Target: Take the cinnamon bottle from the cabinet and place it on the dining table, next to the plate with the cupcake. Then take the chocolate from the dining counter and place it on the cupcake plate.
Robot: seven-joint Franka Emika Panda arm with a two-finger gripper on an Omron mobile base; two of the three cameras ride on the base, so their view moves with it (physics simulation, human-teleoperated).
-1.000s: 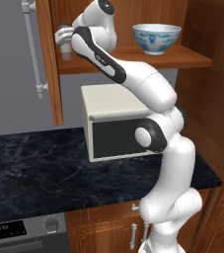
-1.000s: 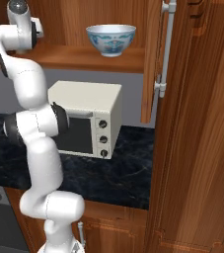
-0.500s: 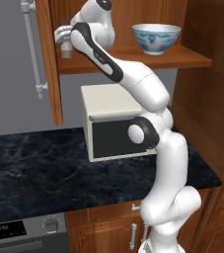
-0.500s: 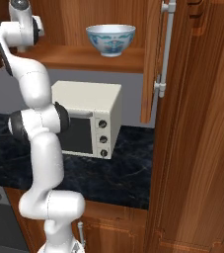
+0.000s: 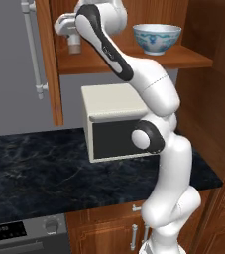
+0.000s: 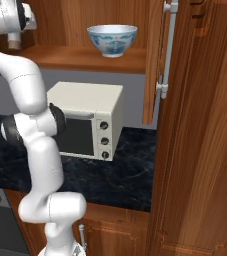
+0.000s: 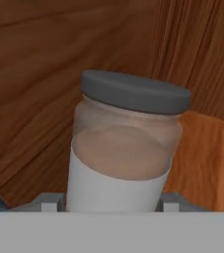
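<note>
The cinnamon bottle [image 7: 123, 148] sits at the centre of the hand view, a small jar with a flat grey lid, a white label around its lower body and brown powder showing above it. In the left base view it is held at the upper left, lifted off the cabinet shelf [image 5: 148, 58], under the gripper [image 5: 72, 35]. The 2 fingers flank the labelled body at the bottom of the hand view and look closed on it. It is probably light and rigid, its smooth wall likely slippery. The label band, below the lid, is the best place to hold it, kept upright.
</note>
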